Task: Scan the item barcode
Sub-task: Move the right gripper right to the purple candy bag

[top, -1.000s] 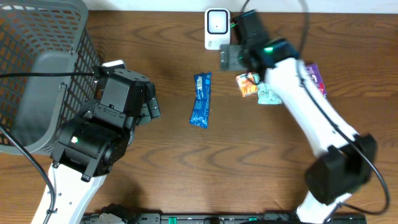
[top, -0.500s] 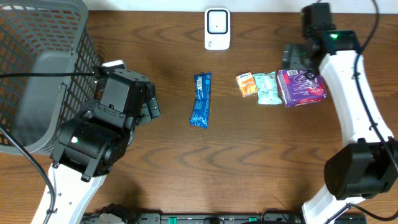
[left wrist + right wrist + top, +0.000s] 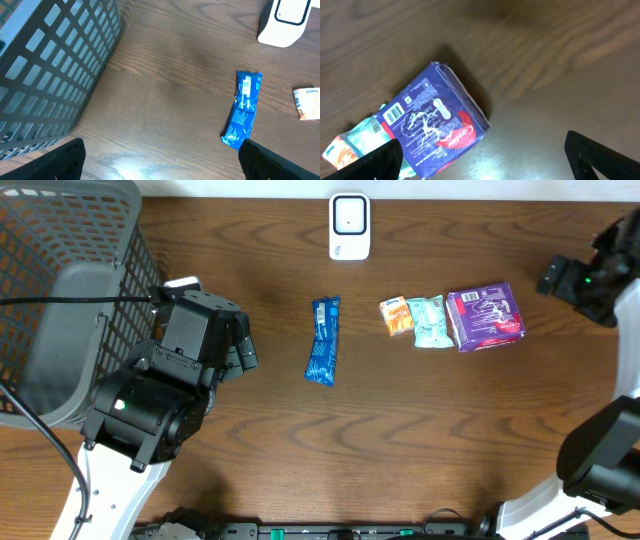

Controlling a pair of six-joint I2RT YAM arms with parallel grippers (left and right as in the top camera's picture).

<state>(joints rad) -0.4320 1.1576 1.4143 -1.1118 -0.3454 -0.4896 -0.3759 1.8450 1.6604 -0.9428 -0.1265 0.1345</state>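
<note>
Overhead, the left claw (image 3: 243, 348) is wide and empty; the blue bar (image 3: 323, 340) lies ahead of it, apart. The right claw (image 3: 556, 277) is wide too, the purple pack (image 3: 484, 317) beside it, not touching. Left wrist: the bar lies ahead, toward the claw's right side. Right wrist: the pack lies ahead, toward the claw's left side, barcode up.

Open tabletop (image 3: 400, 430) rings the blue wrapper (image 3: 323, 340); basket (image 3: 60, 230) blocks the left.

Grey lattice basket (image 3: 45, 240): stands upright at ten o'clock in the overhead view, its open top facing the camera. Dark brown wood-grain table (image 3: 330, 470): lies beneath it, carrying the basket at its left edge.
</note>
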